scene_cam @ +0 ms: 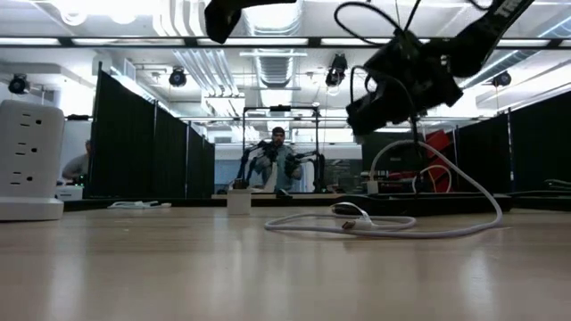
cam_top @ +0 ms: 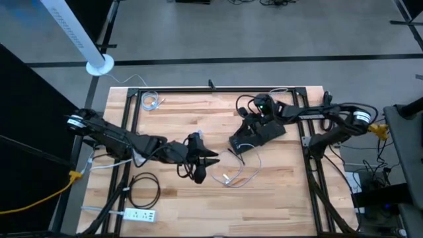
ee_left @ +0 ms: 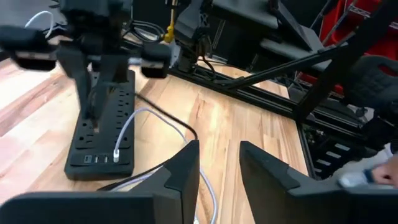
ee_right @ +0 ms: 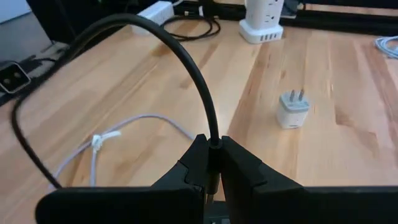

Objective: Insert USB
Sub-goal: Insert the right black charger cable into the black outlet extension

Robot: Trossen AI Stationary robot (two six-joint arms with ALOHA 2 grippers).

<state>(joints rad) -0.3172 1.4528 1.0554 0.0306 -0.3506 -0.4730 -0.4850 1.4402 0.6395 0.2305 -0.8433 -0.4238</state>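
I see right pincer (ee_right: 211,163) clenched on thick black rubbery cord (ee_right: 186,59), arching up from between its fingers. Small white square wall adapter (ee_right: 293,109) with two metal prongs lies ahead of it on pale wood surface (ee_right: 348,149). Left pincer (ee_left: 219,163) released, narrow gap, nothing between. Ahead of it: long black plastic power strip (ee_left: 102,134), thin white USB cable (ee_left: 127,127) plugged into its end.

I log: bench (cam_top: 277,192), pale striped wood grain; power strip (ee_left: 102,134), black; USB cable (scene_cam: 419,227), white; wall charger (ee_right: 292,107), white; second power strip (cam_top: 140,215), white; coiled cord (cam_top: 144,190), black.
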